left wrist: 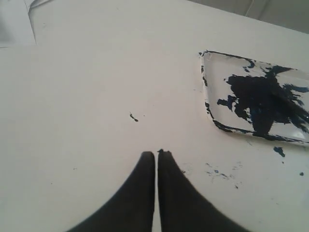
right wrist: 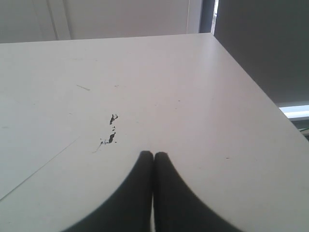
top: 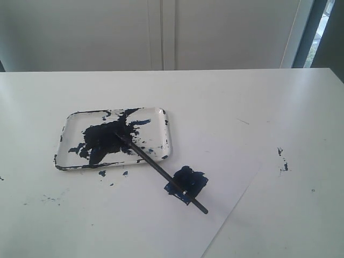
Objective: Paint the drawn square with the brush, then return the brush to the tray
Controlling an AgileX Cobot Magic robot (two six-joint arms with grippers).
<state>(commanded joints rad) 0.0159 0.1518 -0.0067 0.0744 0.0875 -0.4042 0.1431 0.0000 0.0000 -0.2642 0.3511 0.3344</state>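
While on the table — one tray, one brush, one drawn square.

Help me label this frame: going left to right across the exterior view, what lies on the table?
tray → drawn square, painted dark → small paint specks. The brush spans tray and square, so it is left out.

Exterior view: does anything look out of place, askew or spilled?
The brush lies askew: tip in the paint on the tray, handle sticking out over the rim and across the painted square. Stray paint specks dot the table beside the tray.
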